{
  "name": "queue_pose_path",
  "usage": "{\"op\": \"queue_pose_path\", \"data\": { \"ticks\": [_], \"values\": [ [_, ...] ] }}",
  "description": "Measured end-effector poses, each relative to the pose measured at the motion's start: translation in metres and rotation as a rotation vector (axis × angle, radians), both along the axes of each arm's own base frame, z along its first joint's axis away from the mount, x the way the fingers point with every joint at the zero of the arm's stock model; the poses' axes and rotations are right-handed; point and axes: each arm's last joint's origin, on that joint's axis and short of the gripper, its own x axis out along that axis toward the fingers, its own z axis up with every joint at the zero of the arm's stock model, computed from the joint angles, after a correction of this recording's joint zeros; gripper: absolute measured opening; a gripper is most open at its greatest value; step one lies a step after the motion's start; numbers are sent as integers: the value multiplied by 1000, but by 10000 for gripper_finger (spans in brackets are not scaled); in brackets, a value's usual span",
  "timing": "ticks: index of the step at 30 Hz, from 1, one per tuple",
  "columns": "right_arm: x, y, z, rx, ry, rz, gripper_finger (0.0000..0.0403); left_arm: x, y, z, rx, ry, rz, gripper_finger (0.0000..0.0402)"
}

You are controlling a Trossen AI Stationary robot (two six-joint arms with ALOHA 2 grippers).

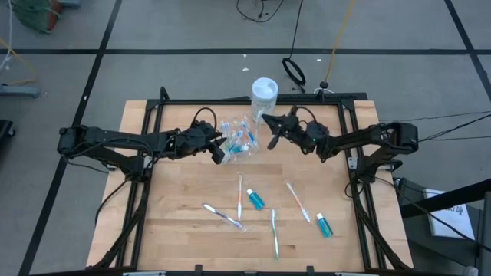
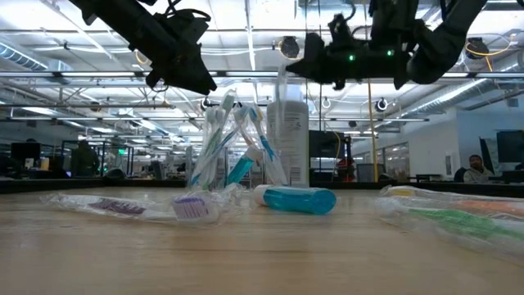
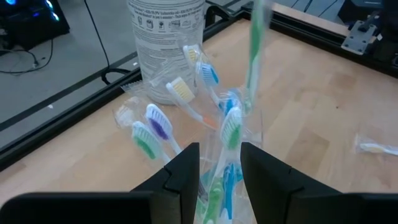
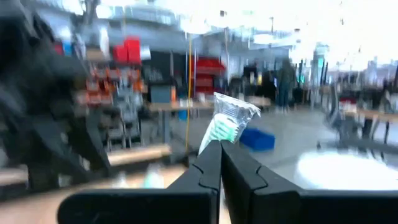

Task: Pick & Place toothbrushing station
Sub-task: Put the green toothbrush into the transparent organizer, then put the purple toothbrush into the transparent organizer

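Green brush about to go in the cup

Right gripper [image 1: 271, 142] is clenched on a wrapped green toothbrush [image 4: 227, 126] over the clear cup [image 1: 239, 142] at far centre; left gripper [image 1: 219, 152] hovers empty near that cup. Brushes look light and stiff with slippery wrappers, so pinch mid-handle.

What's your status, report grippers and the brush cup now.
Right gripper shut on wrapped green toothbrush, above clear cup. Left gripper hovers part open near cup. White container close behind cup; four toothbrushes, two toothpaste tubes on table.
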Motion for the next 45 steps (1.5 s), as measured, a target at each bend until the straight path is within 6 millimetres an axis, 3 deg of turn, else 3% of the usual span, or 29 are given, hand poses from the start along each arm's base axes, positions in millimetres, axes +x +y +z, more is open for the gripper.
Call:
{"op": "queue_pose_path", "data": {
  "ticks": [12,20,29,34,39,45],
  "values": [
    [2,3,-35,151,327,15,0,0,0,0,-1,0,2,120],
    [2,3,-34,149,314,17,5,0,0,0,-9,-6,8,120],
    [2,6,-40,179,380,117,59,0,-1,0,-81,-41,12,120],
    [1,6,-44,158,426,121,100,1,-3,-1,-131,-40,-67,120],
    [-3,7,-32,82,423,123,133,3,-13,-1,-231,-40,-229,120],
    [-20,11,4,-43,361,115,150,10,-43,-12,-344,-5,-368,120]
  ]
}}
